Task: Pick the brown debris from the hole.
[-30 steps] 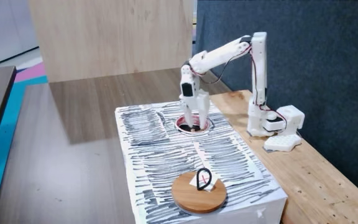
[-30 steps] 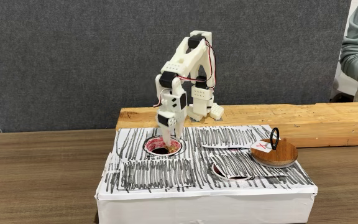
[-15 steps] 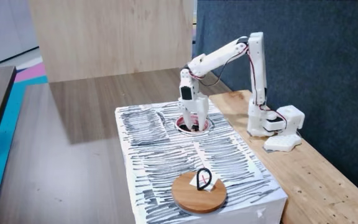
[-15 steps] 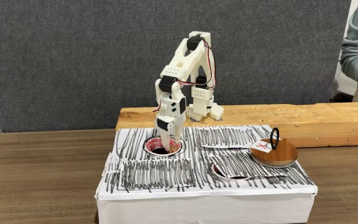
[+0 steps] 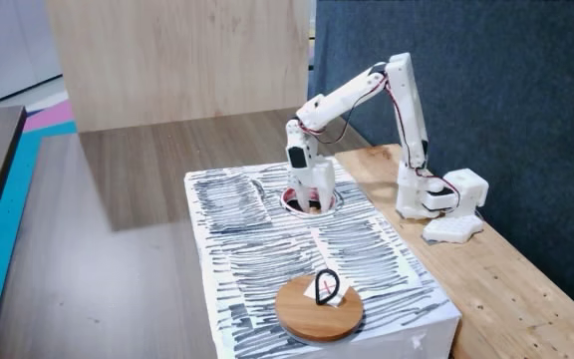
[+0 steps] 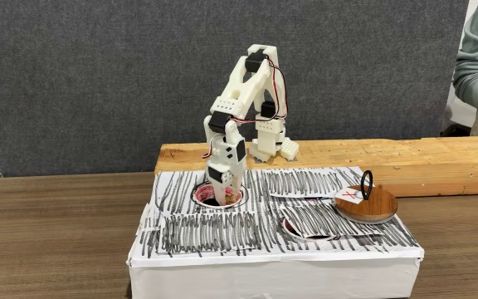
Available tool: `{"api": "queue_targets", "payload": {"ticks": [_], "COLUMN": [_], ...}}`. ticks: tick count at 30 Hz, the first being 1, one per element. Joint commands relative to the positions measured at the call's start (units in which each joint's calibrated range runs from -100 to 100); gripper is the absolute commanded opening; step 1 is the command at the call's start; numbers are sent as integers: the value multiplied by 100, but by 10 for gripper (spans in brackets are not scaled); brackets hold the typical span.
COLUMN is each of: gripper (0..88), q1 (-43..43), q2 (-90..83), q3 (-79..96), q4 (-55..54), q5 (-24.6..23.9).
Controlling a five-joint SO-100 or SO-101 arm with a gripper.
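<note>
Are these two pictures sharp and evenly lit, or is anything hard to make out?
In both fixed views the light is soft and even, with no strong glare. In a fixed view the end effector over the hole looks small and slightly soft. In a fixed view the hole stays dark inside, so its contents cannot be made out; the wooden disc is crisp.

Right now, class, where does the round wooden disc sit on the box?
In both fixed views the wooden disc lies on the scribbled white box, at the end far from the hole.
</note>
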Motion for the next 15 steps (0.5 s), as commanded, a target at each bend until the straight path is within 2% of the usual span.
{"api": "queue_targets", "payload": {"ticks": [1, 15], "gripper": [152, 150], "q1": [-26, -19], "q2": [47, 47], "q3": [39, 39], "q4": [21, 21], "q5": [1, -4]}}
